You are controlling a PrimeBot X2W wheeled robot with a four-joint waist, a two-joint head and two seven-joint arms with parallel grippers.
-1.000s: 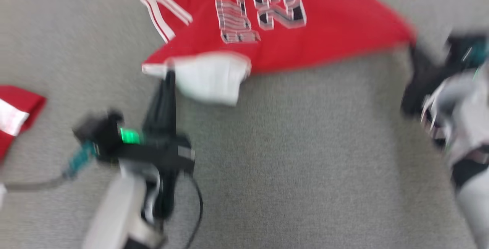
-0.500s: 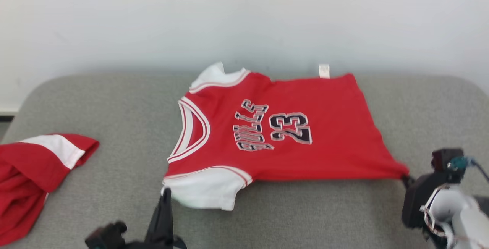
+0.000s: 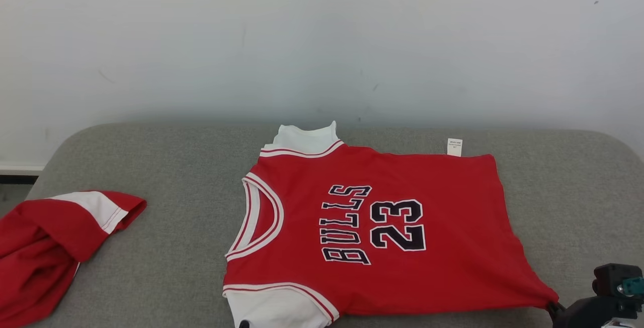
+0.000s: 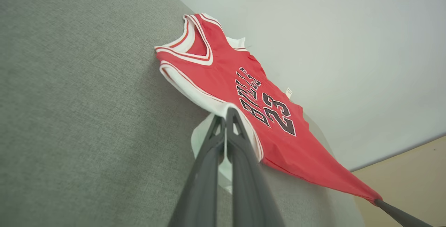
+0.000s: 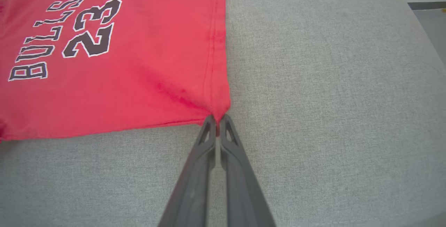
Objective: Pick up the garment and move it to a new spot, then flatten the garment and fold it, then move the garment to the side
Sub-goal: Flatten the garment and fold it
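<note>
garment (image 3: 382, 227) spread pretty flat, centre of frame, on grey surface (image 3: 151, 157). sleeve clamped by left tool (image 4: 226, 114), hem corner by right tool (image 5: 216, 120). relocating looks done, flattening nearly; fold + side move left.

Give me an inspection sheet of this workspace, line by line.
Surface: grey padded top, woven fabric.
Job's things: red jersey spread flat, print up, pulled taut at its two near corners.
Clutter: second red and white garment, crumpled at the left edge.
Pincers: left pincer shut on the jersey's white sleeve; right pincer shut on its hem corner.
Cables: teal connector by the right wrist; no loose lead seen.
Surroundings: pale wall behind; tan floor.
</note>
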